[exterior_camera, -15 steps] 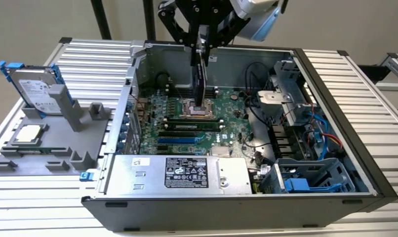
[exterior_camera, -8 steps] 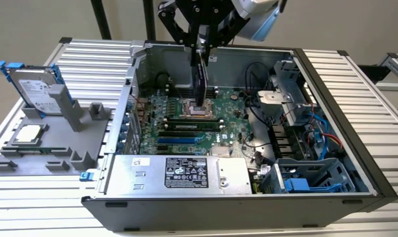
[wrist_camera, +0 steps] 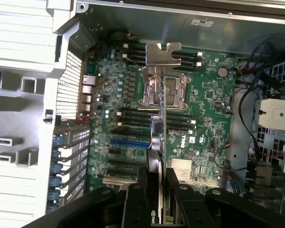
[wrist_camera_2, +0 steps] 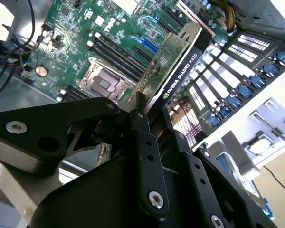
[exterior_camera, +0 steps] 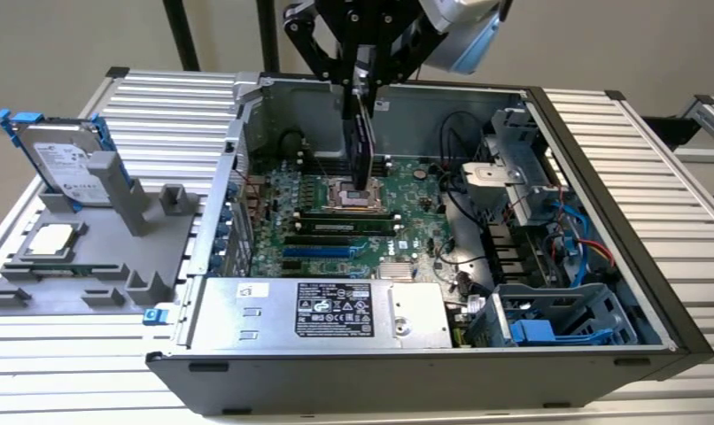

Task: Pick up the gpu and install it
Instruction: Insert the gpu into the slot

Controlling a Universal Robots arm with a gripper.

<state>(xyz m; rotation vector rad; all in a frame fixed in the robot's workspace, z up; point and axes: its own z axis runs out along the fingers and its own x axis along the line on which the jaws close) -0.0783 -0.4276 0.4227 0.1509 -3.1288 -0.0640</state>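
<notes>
A: Fingers (wrist_camera: 134, 204) state?

B: Clamped on the gpu (wrist_camera: 162, 137), one on each face of the card. No gap between pad and card in either wrist view.

A: Which way does the card run from them?

B: Straight away from the fingers, down toward the motherboard (wrist_camera: 204, 118). The long axis is end-on to the board, not lying along it. The silver bracket (wrist_camera: 162, 54) is the far end and the fingers hold the opposite end.

A: Where is it over the board?

B: In the exterior view the gpu (exterior_camera: 360, 150) hangs upright above the motherboard (exterior_camera: 333, 221), its lower end over the CPU socket (exterior_camera: 360, 197). It's not in any slot. The blue slot (wrist_camera: 128, 141) sits to one side of the card, nearer the board's rear-port edge. I judge the card is held clear of the board, but can't tell how close.

A: View differences?

B: The first wrist view looks down the card's thin edge, so slots and socket flank it on both sides. The second wrist view catches the gpu (wrist_camera_2: 178, 71) at an angle, with black shroud and green circuit face both visible. The exterior view gives the upright hang. It also shows a hard drive (exterior_camera: 64, 164) standing on a grey holder, well apart from the motherboard, outside the case.

A: Task status?

B: Picked up, not installed.
</notes>
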